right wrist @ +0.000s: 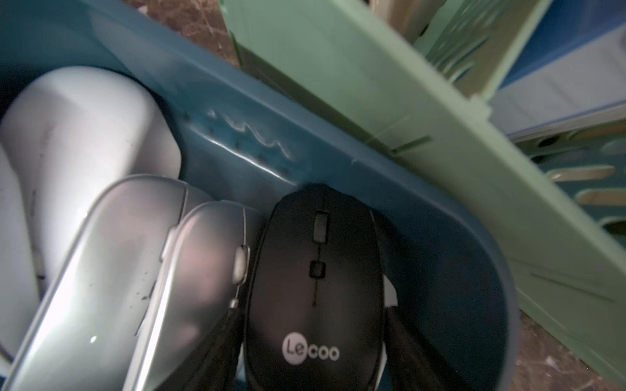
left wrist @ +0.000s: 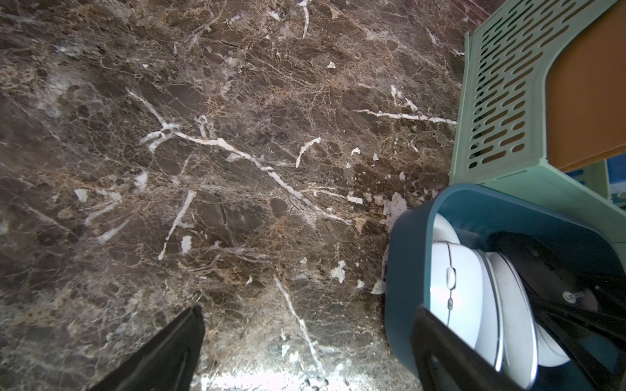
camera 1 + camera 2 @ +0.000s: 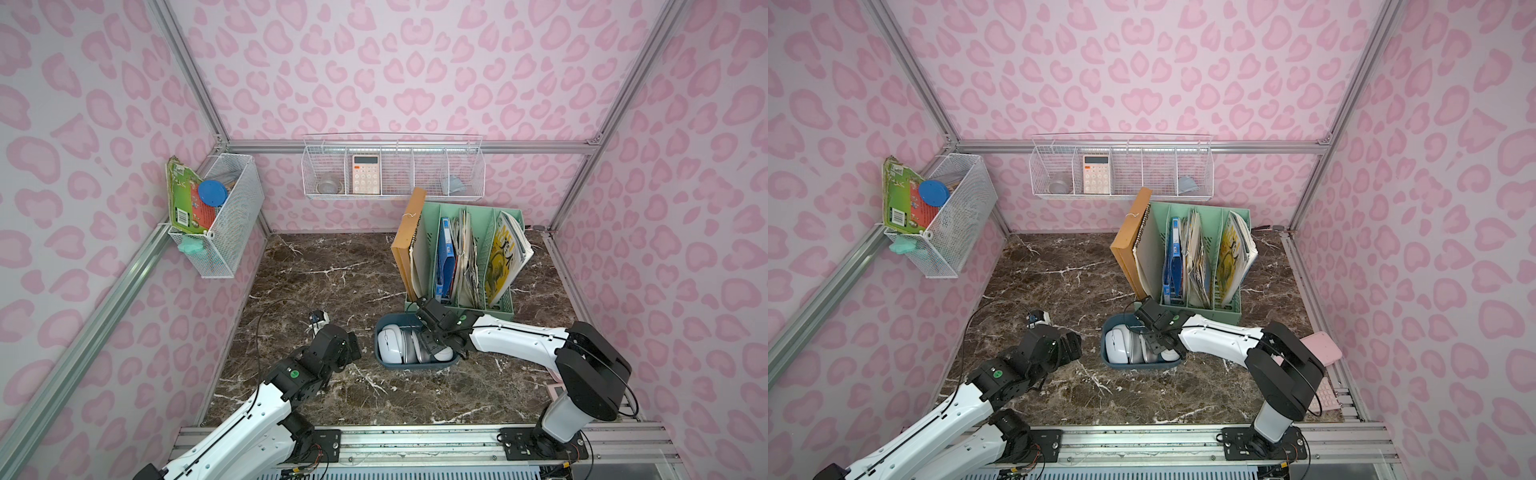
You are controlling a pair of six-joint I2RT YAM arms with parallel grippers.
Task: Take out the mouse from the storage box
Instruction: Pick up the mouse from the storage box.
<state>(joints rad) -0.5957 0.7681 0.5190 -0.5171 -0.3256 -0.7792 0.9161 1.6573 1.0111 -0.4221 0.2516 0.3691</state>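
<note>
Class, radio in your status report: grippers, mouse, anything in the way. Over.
Left gripper open, over table. Right gripper straddles black mouse in storage box, grip unconfirmed. Silver mouse crowds its side.

Two matching arms: white shells, black joints.
At 7 o'clock the left arm (image 3: 257, 415) and at 4 o'clock the right arm (image 3: 519, 347) are built alike, with white link covers and black joint housings. A round green sticker (image 3: 294, 373) is set on each forearm joint. A thin black cable (image 3: 515, 330) is routed along each white link. Black base plates (image 3: 517, 446) are screwed down at 6 o'clock, with red wires (image 3: 316, 454) beside them. Flat black fingers (image 2: 169, 352) are fitted on the left gripper (image 2: 310, 309).
</note>
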